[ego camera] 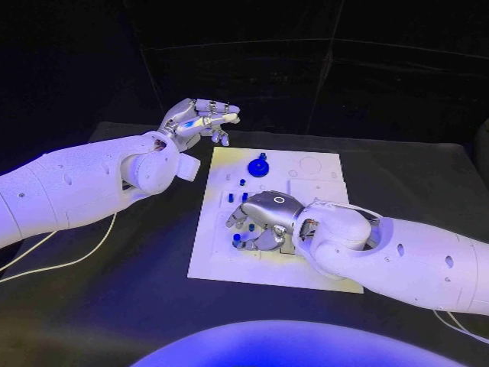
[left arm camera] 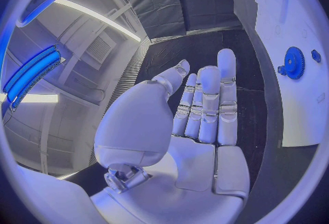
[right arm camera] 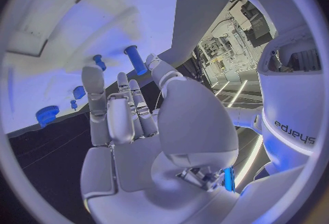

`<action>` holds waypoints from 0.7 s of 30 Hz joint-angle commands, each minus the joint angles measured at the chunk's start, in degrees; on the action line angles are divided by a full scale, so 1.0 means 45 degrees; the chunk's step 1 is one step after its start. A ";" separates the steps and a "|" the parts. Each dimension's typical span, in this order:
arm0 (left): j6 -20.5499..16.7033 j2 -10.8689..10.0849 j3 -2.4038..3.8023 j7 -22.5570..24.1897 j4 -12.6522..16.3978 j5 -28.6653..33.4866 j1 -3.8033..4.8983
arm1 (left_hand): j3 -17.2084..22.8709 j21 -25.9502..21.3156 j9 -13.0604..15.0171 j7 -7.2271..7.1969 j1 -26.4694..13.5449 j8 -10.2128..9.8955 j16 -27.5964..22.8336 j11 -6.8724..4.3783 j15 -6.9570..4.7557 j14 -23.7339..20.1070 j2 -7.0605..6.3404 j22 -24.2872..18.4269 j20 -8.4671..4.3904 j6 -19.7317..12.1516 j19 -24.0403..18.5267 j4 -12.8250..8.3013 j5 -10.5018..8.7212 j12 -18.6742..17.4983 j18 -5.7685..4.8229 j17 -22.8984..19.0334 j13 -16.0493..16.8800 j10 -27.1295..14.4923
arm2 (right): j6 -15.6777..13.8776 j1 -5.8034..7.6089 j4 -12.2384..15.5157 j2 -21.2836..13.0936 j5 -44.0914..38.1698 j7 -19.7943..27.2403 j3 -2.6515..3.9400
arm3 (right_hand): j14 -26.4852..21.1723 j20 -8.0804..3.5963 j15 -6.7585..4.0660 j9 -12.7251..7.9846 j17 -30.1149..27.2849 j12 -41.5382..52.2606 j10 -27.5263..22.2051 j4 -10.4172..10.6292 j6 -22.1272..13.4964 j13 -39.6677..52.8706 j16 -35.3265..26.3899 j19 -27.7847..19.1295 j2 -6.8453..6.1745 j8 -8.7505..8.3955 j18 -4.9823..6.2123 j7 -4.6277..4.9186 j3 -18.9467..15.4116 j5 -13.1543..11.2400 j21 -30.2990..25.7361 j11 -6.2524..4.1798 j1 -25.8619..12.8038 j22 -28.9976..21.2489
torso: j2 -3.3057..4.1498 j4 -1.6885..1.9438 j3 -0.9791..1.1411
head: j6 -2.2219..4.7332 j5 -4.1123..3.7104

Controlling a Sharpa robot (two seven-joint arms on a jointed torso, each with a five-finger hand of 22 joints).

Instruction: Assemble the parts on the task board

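Task board: lying flat in centre of head view, on the black table, white plate w/ long side running toward upper frame.

Gear: blue, toothed, standing in upper-centre part of board; also showing at right edge of left wrist view, w/ a small blue part just beside it.

Small blue parts: sitting in a loose row down left-centre of board, approx. between gear and right hand.

Blue peg: standing on board just beside the tip of the right hand's thumb; cannot tell if touching.

Left hand: hovering upper left of board, off the plate, apart from all parts; fingers lying straight and pressed together, thumb a bit apart, holding nothing.

Right hand: hanging over lower-centre of board, palm down; fingers stretching toward the small parts, close together, gripping nothing visible.
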 commanded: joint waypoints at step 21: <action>0.0223 -0.0062 -0.0070 -0.0019 0.0032 0.0048 0.0016 | -0.0088 -0.0084 -0.0011 -0.0030 -0.0009 0.0057 -0.0070 -0.0026 -0.0006 -0.0110 0.0036 -0.0028 0.0027 -0.0105 0.0009 0.0011 0.0021 0.0109 0.0158 -0.0042 0.0015 -0.0106 | -0.1164 0.0621 0.2429 -0.5456 0.5751 -0.3087 0.0164 | 0.0818 -0.0908 -0.0875 0.0367 0.2431 0.8478 0.3664 0.1822 0.1650 0.7117 0.1304 0.1569 0.0482 0.1539 -0.0352 -0.0878 -0.3614 0.2023 0.1366 -0.1180 -0.0863 0.2682 | -0.0161 -0.0413 -0.0116 | 0.0468 -0.1140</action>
